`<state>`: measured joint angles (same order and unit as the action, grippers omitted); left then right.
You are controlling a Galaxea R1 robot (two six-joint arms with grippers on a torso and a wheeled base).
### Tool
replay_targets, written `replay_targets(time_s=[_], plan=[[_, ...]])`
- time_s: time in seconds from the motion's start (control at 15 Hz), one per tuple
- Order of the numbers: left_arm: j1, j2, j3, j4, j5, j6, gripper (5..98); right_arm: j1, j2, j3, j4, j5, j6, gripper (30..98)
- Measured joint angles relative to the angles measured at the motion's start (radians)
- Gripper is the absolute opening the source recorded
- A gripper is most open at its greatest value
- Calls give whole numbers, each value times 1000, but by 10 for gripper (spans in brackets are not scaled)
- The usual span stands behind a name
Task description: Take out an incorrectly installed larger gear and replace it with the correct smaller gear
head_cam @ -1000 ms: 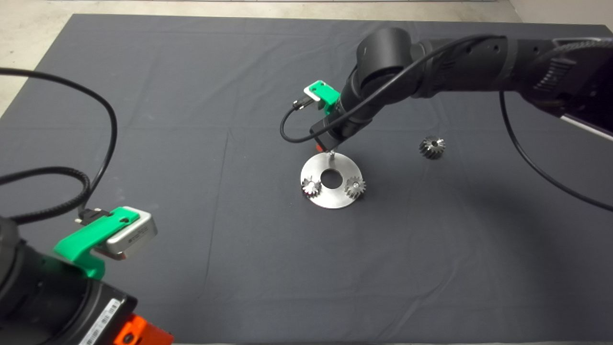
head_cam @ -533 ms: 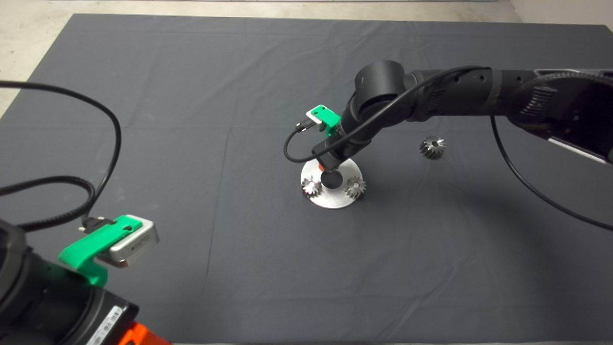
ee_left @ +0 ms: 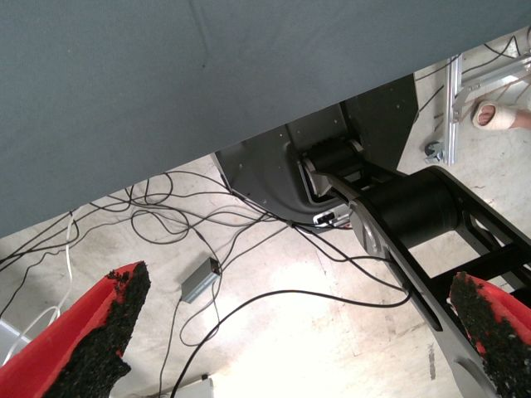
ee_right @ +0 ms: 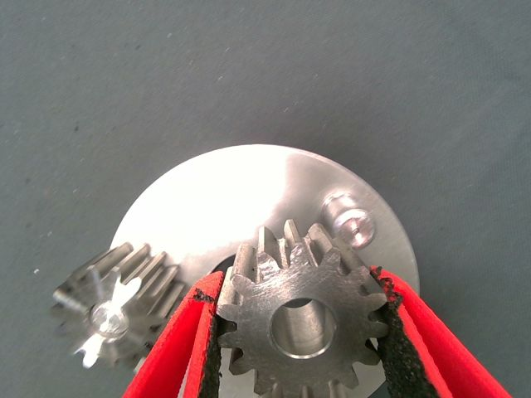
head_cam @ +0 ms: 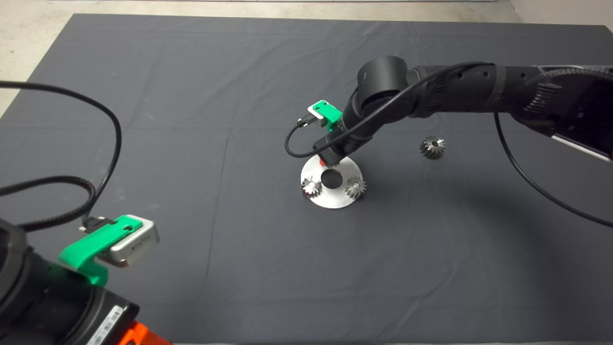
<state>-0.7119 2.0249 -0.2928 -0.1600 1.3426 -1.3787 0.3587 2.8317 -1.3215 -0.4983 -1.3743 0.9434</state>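
My right gripper (head_cam: 330, 160) hangs over the far part of the round steel plate (head_cam: 331, 199). It is shut on the smaller gear (ee_right: 303, 319), a dull grey gear with a round centre hole, gripped between the red fingers (ee_right: 187, 332). In the right wrist view the gear sits just beside a bare silver peg (ee_right: 348, 222) on the plate (ee_right: 216, 199). The larger gear (head_cam: 432, 147) lies on the mat to the right of the plate. My left gripper (ee_left: 299, 323) is parked at the lower left, open and holding nothing.
Two small silver gears (head_cam: 311, 186) (head_cam: 355, 187) stand on the plate, either side of its dark centre hole (head_cam: 331, 178). The right arm (head_cam: 455, 93) reaches in over the mat's right half. The left wrist view shows floor, cables and the robot base.
The right gripper, holding the gear, came down from above the plate's far edge onto the plate, now hiding the peg in the head view. The left arm shifted slightly.
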Motion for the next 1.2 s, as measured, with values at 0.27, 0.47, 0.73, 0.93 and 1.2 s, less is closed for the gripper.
replay_targets(time_s=[0.27, 0.47, 0.73, 0.93, 1.2], plan=[[0, 0, 0, 0, 0, 0, 929, -1, 2, -37, -30, 1, 0, 412], [0, 0, 0, 0, 0, 0, 929, -1, 2, -42, -47, 2, 0, 411], [0, 0, 0, 0, 0, 0, 929, -1, 3, -49, -50, 2, 0, 411], [0, 0, 0, 0, 0, 0, 929, -2, 9, -49, -51, 10, 0, 412], [0, 0, 0, 0, 0, 0, 929, -11, 9, -50, -52, 13, 0, 411]])
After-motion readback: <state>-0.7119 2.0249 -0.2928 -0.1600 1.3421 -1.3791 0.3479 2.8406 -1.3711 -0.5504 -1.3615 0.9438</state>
